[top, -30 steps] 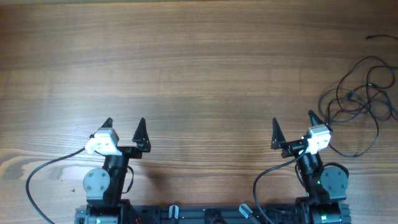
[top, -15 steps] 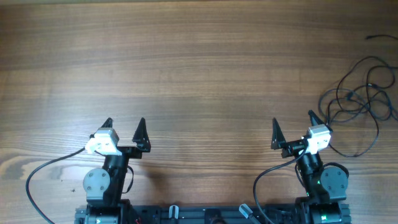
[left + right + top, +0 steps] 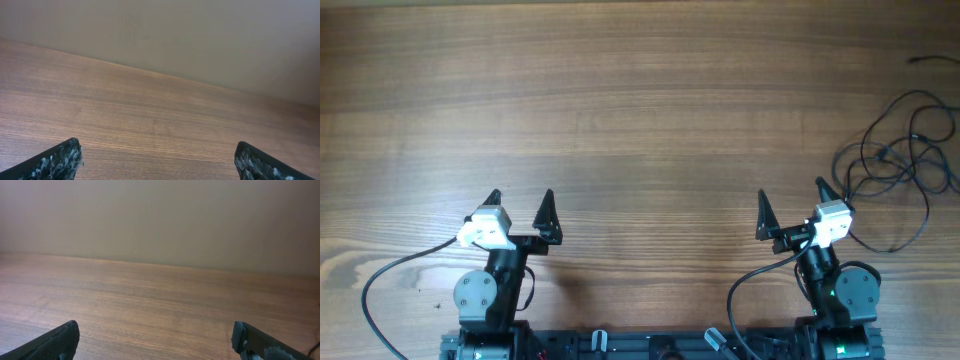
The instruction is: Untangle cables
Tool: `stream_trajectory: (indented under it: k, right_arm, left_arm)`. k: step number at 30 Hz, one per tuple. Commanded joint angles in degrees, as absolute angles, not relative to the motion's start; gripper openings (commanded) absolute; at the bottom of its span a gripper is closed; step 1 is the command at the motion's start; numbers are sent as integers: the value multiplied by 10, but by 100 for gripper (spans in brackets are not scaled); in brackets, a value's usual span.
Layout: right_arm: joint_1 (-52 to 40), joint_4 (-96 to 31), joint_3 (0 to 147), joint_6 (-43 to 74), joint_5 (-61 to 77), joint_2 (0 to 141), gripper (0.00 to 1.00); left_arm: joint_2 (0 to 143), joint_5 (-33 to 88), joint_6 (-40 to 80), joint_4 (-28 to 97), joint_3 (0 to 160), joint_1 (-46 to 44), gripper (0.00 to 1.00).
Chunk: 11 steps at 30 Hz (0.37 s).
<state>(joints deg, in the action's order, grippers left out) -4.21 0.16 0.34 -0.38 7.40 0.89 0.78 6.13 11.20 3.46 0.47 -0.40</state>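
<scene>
Both arms parked at the near edge of the wooden table (image 3: 640, 100): my left gripper (image 3: 519, 200) and my right gripper (image 3: 790, 198) each stand with fingers spread wide and nothing between them. The cables (image 3: 900, 160), a loose snarl of thin black cords, lie at the far right of the table, just beyond my right gripper and well apart from my left one. A small dark plug end (image 3: 917, 61) sits by itself farther up, near the right edge.

The risks, as I judge them: the cords are very thin and lie flat on the wood, so a closing pinch may slip off or catch several strands at once, and pulling then would tighten the knot. The bundle is close to the table's right edge, so a careless drag could send it over.

Nothing stands between my right gripper and the tangle; one loop runs close beside that wrist's white camera housing (image 3: 832, 222) and could snag on it. My right wrist camera shows just a bit of the tangle at its right edge, the left one only bare wood and a plain wall (image 3: 200, 40).
</scene>
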Motion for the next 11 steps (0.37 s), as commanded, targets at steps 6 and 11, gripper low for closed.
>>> stream_trajectory:
  k: [6, 11]
  right_arm:
    - [-42, 4, 3, -13, 66, 2, 100]
    - [-42, 4, 3, -14, 66, 2, 100]
  left_arm:
    - [2, 72, 109, 39, 3, -1, 100]
    - [2, 72, 109, 39, 3, -1, 100]
